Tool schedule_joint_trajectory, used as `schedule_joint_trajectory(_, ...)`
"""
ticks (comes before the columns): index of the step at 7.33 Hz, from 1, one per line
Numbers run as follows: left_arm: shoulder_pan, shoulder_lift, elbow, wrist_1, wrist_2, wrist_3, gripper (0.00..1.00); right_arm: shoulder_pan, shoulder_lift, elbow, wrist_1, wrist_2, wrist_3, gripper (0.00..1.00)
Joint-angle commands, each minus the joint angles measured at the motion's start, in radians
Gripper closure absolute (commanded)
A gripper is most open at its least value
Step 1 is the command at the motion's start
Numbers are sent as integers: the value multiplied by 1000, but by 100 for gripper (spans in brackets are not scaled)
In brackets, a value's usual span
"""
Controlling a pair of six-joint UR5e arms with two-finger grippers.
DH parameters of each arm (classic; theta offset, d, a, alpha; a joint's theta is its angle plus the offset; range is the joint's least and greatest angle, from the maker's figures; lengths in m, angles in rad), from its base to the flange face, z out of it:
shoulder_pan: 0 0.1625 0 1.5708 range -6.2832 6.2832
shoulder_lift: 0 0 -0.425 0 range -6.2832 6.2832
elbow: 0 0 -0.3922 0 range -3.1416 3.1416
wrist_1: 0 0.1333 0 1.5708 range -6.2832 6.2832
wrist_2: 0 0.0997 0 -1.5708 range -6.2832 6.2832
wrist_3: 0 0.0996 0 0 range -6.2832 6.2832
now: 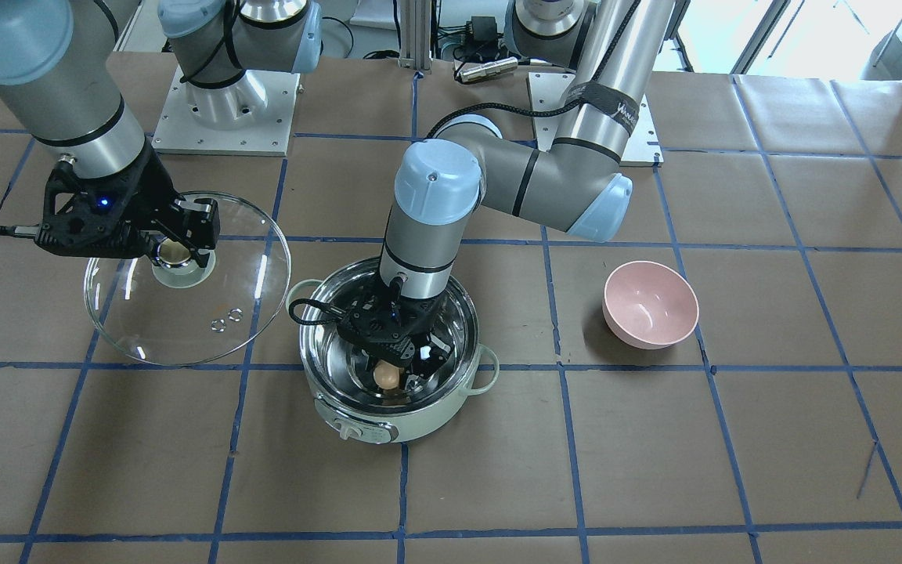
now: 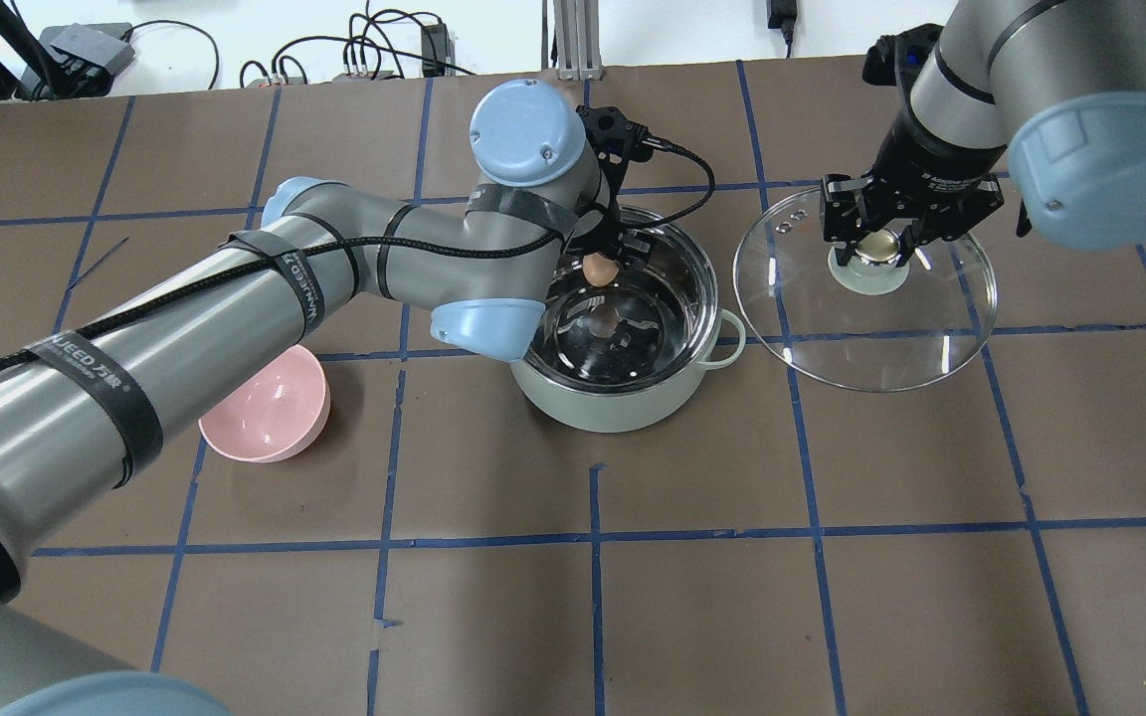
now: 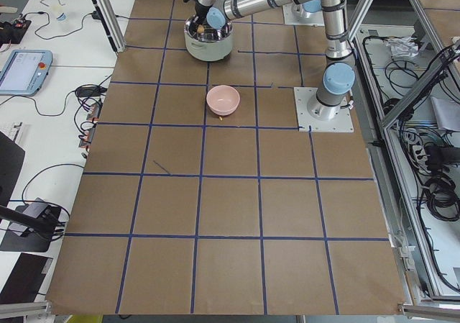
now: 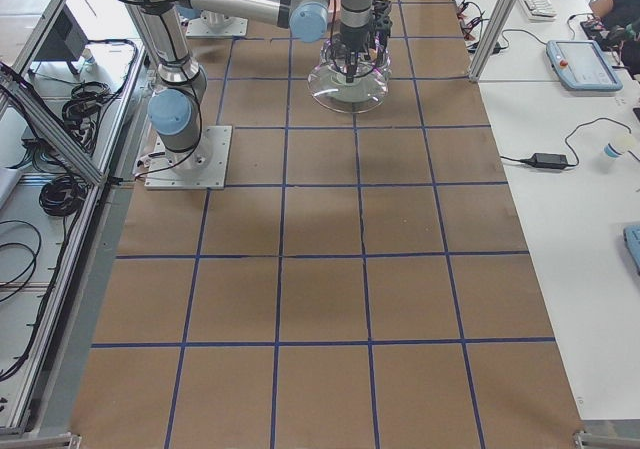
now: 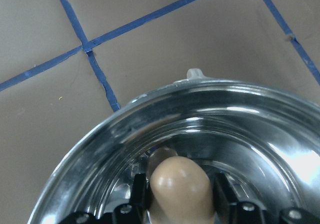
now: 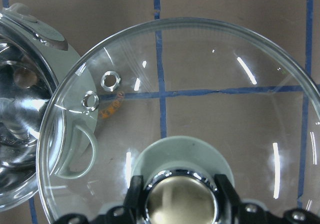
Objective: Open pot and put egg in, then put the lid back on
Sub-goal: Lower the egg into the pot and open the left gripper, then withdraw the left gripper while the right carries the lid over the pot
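- Facing the robot, the front view shows the left gripper [image 1: 402, 366] reaching down into the open pot [image 1: 463, 313], its fingers opening around the egg [image 1: 387, 376]. The right gripper [image 1: 178, 252] clamps the knob [image 1: 173, 252] of the lid [image 1: 185, 321], which it holds level beside the pot. A pink bowl [image 1: 651, 305] sits on the table [image 1: 654, 470], well apart on the pot's other side.
- From overhead, the egg [image 2: 598, 268] sits between the left gripper's fingers just inside the far rim of the pot [image 2: 613, 403], above the shiny bottom, where its reflection shows. The lid [image 2: 871, 333] hangs from the right gripper [image 2: 876, 244], near the pot's loop handle [image 2: 729, 341].
- The left side view shows the left arm bent over the pot [image 3: 208, 46], with the bowl [image 3: 223, 101] nearer the camera; the egg is too small to make out.
- The right side view shows the right gripper [image 4: 350, 64] on top of the lid [image 4: 350, 91]; the pot is hidden behind them.
- The left wrist view shows the egg [image 5: 180, 184] between two black fingers [image 5: 137, 194], with the steel wall of the pot [image 5: 100, 149] curving round it.
- The right wrist view shows black fingers [image 6: 135, 189] pressed on both sides of the knob [image 6: 180, 200]. The pot's handle [image 6: 75, 151] shows through the glass of the lid [image 6: 200, 84].
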Motion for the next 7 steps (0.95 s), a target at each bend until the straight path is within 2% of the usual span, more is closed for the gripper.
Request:
schedule_joint_trajectory(1, 0, 24, 1, -5, 33, -4, 24, -2, 0, 14, -1, 2, 0, 60)
schedule_joint_trajectory(3, 1, 67, 6, -72, 33, -4, 18, 0, -1, 14, -3, 2, 2, 60)
schedule_joint_trajectory(5, 53, 171, 9, -302, 35, 0, 16, 2, -3, 9, -4, 2, 5, 60)
schedule_joint_trajectory(6, 98, 221, 11, -382, 37, 3, 16, 5, -5, 8, -6, 2, 12, 60)
schedule_joint_trajectory(7, 176, 277, 20, -523, 35, 27, 16, 12, -6, 8, -6, 3, 30, 60)
